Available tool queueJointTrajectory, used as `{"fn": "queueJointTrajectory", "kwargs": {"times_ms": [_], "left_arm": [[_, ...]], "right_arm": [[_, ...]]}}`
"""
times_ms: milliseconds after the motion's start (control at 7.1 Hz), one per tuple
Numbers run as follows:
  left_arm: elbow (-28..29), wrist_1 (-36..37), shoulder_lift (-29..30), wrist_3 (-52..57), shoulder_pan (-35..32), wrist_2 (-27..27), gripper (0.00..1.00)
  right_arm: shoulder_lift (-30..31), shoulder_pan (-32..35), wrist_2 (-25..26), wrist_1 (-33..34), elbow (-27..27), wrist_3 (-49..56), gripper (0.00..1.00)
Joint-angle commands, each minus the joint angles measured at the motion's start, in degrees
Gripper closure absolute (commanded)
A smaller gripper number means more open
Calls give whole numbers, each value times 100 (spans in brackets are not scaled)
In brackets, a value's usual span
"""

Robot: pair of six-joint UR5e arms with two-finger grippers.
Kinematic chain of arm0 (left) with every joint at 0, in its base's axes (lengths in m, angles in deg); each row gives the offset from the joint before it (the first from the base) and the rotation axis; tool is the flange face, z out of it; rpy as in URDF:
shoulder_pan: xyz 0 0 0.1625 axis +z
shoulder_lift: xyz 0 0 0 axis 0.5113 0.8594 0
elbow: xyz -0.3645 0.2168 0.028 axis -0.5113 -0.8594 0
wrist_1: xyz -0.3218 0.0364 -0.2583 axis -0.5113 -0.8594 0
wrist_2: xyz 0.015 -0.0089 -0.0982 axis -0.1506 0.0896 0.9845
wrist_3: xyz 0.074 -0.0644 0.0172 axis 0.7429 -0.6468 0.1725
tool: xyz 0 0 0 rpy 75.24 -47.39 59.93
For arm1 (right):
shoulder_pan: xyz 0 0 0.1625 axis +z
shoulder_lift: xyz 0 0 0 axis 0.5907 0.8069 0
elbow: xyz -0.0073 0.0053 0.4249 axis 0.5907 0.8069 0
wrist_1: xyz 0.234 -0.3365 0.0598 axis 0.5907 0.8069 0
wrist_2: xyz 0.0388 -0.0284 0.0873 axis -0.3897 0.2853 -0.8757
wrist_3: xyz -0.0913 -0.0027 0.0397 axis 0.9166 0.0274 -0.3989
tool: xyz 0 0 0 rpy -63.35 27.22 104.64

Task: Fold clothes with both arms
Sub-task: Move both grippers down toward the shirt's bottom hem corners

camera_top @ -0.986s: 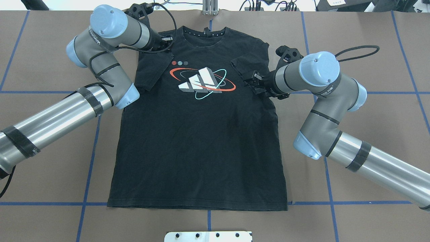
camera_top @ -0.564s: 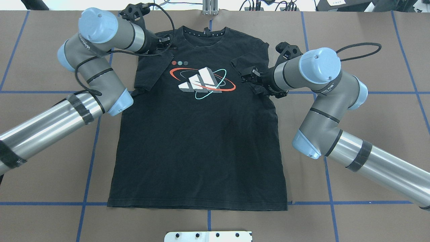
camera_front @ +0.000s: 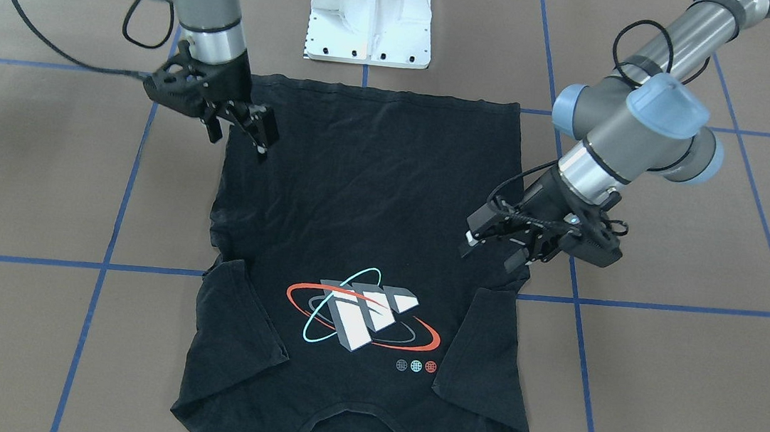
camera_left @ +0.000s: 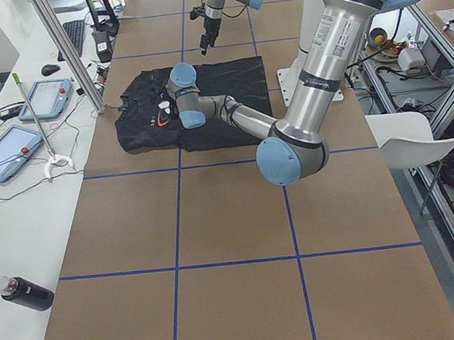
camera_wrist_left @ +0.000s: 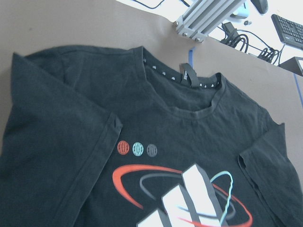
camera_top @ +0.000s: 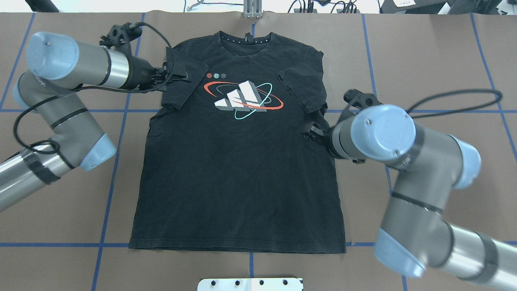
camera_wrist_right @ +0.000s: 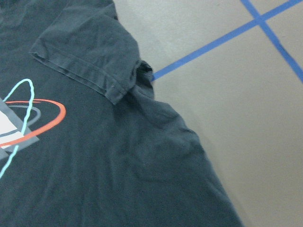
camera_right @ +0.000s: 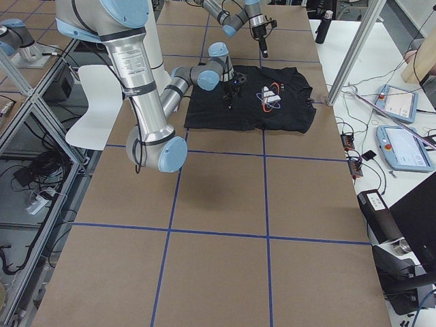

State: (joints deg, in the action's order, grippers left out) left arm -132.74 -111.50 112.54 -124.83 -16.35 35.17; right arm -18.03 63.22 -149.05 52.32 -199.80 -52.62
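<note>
Hovering my left gripper and right gripper, both spread and empty; uneven pinches would skew the shirt fold.

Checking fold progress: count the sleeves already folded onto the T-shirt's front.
2: the left-side sleeve and the right-side sleeve, both folded inward over the black T-shirt chest. None hidden.
</note>
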Motion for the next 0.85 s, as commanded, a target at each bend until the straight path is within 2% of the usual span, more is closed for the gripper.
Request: {"fn": "queueJointTrajectory", "kwargs": {"times_ms": [0, 141, 282, 423, 705], "left_arm": [[-495, -5, -408, -74, -1, 19, 0], [-478, -5, -417, -74, -1, -7, 1], [-452, -5, -426, -74, -1, -8, 0], [-426, -5, -426, -74, 8, -8, 1], [-425, -5, -418, -74, 8, -8, 0]], "right_arm": [[1191, -1061, 281, 101, -665, -661, 8], [1308, -1562, 561, -256, -701, -1568, 11], [1327, -2202, 1277, -242, -684, -2403, 15], [1310, -2530, 1493, -216, -683, -2481, 16], [1336, -2753, 1574, -146, -596, -2508, 19]]}}
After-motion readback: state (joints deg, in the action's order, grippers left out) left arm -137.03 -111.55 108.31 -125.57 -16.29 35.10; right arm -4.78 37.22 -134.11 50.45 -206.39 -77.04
